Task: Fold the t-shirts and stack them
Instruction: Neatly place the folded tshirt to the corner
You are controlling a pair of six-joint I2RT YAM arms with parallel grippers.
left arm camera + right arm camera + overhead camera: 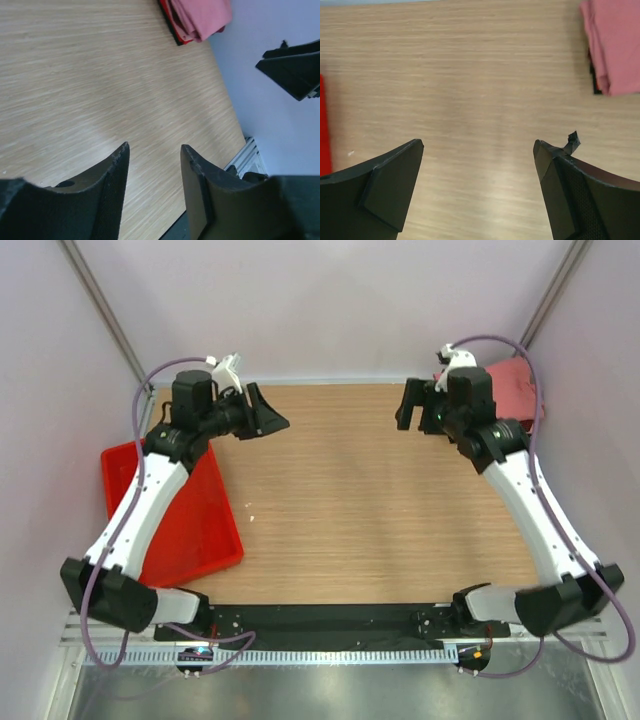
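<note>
A folded stack of t-shirts (512, 383) lies at the back right corner of the table, partly hidden behind my right arm. In the left wrist view the salmon-pink shirt (202, 17) lies on top, with a dark layer (171, 29) under it. The right wrist view shows the pink shirt (615, 42) at the upper right. My left gripper (272, 418) hangs open and empty over the back left of the table (152, 147). My right gripper (405, 405) hangs wide open and empty over the bare wood, left of the stack (479, 142).
A red plastic tray (190, 515) sits at the left edge of the table, under my left arm; its edge shows in the right wrist view (323, 125). Pale walls close the table on three sides. A small white speck (251, 517) lies beside the tray.
</note>
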